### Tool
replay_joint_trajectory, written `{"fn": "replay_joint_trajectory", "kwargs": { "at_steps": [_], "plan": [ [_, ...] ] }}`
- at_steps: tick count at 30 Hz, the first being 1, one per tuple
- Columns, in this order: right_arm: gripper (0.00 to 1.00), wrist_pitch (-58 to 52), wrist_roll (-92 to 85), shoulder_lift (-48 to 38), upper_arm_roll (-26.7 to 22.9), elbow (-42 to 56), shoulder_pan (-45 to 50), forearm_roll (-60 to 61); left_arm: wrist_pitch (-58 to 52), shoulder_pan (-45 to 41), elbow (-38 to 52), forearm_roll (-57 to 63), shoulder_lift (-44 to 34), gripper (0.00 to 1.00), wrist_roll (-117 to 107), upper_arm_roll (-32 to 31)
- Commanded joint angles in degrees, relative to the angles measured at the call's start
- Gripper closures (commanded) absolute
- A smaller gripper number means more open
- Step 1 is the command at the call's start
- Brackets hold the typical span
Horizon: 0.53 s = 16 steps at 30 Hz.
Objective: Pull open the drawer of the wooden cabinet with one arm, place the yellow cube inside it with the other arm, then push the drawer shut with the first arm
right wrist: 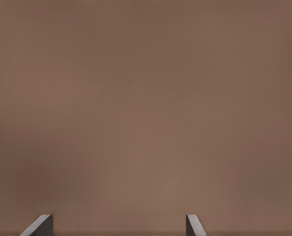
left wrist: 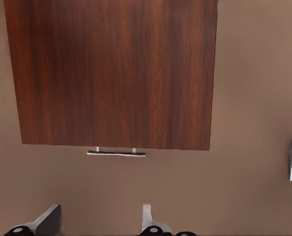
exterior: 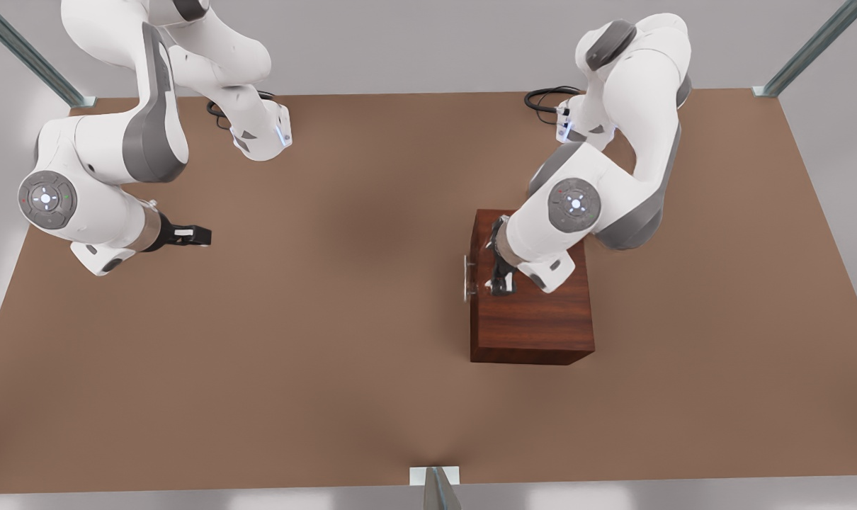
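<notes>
The wooden cabinet point(exterior: 535, 319), dark reddish-brown and grained, stands upright on the counter point(exterior: 294, 354); its drawer's silver handle point(exterior: 465, 278) faces the front view's left.

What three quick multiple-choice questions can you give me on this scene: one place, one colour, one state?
1. Where is the left gripper? A above the cabinet; B at a wall; C beside the other arm.
2. What colour is the handle? A yellow; B silver; C blue.
3. The right gripper is: A shut; B open; C gripping a bar.

Answers:
1 A: it hangs over the cabinet's top, near the handle.
2 B: the thin bar looks silver.
3 B: its fingers stand apart over the bare table.
</notes>
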Motion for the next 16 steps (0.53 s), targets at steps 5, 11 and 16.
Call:
{"fn": "replay_joint_trajectory", "kwargs": {
  "at_steps": [5, 11, 16],
  "plan": [
    [0.00, -0.2, 0.5, -0.9, -0.2, 0.1, 0.0, 0.0, -6.5, 7.8, -19.2, 9.7, -17.1, 0.00, 171.9, 18.2],
    [0.00, -0.4, -0.4, -1.3, -0.3, -0.2, 0.0, 0.0, -18.0, 8.4, -18.2, -7.8, -18.6, 0.00, 131.4, 18.0],
    [0.00, -0.4, -0.4, -1.2, -0.3, -0.2, 0.0, 0.0, -18.9, 8.1, -18.1, -4.8, -18.6, 0.00, 131.3, 17.5]
  ]
}}
